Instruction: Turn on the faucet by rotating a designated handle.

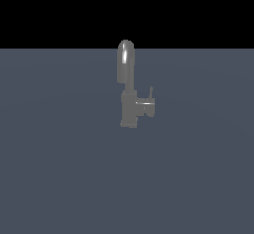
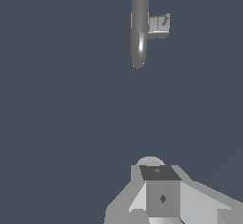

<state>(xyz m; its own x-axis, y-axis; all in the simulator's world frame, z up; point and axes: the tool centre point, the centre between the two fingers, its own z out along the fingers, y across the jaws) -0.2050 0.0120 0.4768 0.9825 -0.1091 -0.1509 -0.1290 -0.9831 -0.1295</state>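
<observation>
The grey faucet (image 1: 129,106) stands upright on the flat blue-grey floor, with its tall arched spout (image 1: 125,59) on top. The handle (image 1: 148,104) juts from the body toward the exterior view's right and ends in a thin upright lever (image 1: 151,93). The wrist view looks down on the faucet (image 2: 140,23) and its handle (image 2: 159,24), well away from my gripper (image 2: 159,173). The fingers (image 2: 162,194) show as one joined block, shut and empty. The gripper does not show in the exterior view.
A plain blue-grey floor (image 1: 59,168) surrounds the faucet on all sides, with black background above its far edge. No other objects show.
</observation>
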